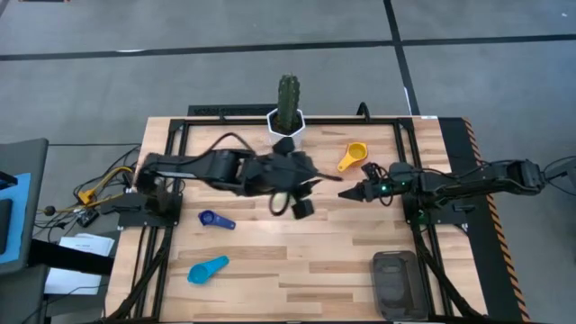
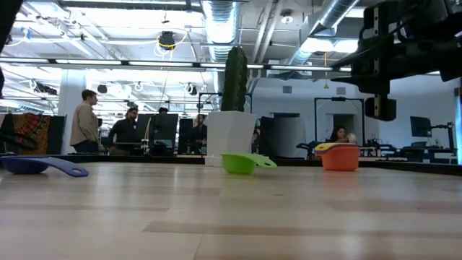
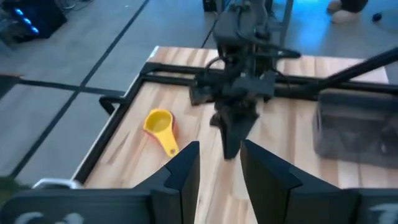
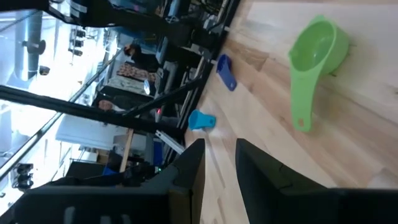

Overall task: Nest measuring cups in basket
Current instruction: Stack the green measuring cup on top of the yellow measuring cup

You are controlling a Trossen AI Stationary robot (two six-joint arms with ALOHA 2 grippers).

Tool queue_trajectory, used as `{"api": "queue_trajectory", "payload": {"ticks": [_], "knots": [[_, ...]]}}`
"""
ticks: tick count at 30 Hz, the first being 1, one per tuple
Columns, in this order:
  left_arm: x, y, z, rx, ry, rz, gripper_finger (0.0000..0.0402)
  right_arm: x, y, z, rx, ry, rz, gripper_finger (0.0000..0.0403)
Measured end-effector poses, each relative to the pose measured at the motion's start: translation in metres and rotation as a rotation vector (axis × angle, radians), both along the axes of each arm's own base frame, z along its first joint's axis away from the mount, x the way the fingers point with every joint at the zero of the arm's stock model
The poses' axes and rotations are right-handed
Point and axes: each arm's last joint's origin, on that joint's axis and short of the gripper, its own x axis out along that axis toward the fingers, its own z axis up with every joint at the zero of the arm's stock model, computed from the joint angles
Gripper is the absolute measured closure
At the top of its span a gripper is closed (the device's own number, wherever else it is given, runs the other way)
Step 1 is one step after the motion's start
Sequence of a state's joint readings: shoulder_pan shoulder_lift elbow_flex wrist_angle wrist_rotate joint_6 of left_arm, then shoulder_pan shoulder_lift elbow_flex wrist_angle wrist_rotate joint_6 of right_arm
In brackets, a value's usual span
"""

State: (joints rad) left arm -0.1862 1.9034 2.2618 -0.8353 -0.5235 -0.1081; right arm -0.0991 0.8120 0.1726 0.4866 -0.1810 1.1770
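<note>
Green measuring cup (image 4: 317,53) lay alone on the bench (image 1: 306,270), ahead of the right tool (image 1: 346,193), whose fingers stood narrow and empty. Left tool (image 1: 310,184) likewise. Basket (image 1: 396,283) sat well apart, near corner. Advice: widen first, straddle the handle squarely.

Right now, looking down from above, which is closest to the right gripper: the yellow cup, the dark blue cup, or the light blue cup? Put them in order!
Measured from the right gripper:
1. Yellow cup, just behind it, near the cactus.
2. Dark blue cup, across on the left half.
3. Light blue cup, front left, farthest.
</note>
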Motion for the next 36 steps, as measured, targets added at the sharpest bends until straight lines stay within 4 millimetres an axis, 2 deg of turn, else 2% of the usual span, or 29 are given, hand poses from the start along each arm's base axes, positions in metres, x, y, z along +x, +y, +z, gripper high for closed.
{"api": "queue_trajectory", "payload": {"ticks": [4,9,16,21,26,31,36], "knots": [[-0.028,0.002,-0.006,0.0,-0.003,0.035,0.0295,0.0,-0.004,0.0,0.001,-0.001,-0.045,0.029],[-0.07,0.009,-0.016,-0.078,-0.147,0.044,0.0295,0.0,-0.007,0.001,0.014,-0.014,-0.097,0.029],[-0.115,0.018,-0.054,-0.195,-0.263,0.086,0.0295,0.0,-0.01,0.001,0.03,-0.012,-0.15,0.029],[-0.127,0.022,-0.086,-0.241,-0.267,0.143,0.0295,0.0,-0.01,0.001,0.043,-0.009,-0.175,0.029],[-0.129,0.024,-0.12,-0.26,-0.233,0.224,0.0295,-0.001,-0.01,0.0,0.06,-0.002,-0.179,0.029],[-0.133,0.031,-0.167,-0.349,-0.193,0.337,0.0295,-0.001,-0.011,0.0,0.062,-0.001,-0.182,0.029],[-0.142,0.038,-0.213,-0.518,-0.26,0.465,0.0295,-0.001,-0.011,0.0,0.061,0.003,-0.183,0.029]]}}
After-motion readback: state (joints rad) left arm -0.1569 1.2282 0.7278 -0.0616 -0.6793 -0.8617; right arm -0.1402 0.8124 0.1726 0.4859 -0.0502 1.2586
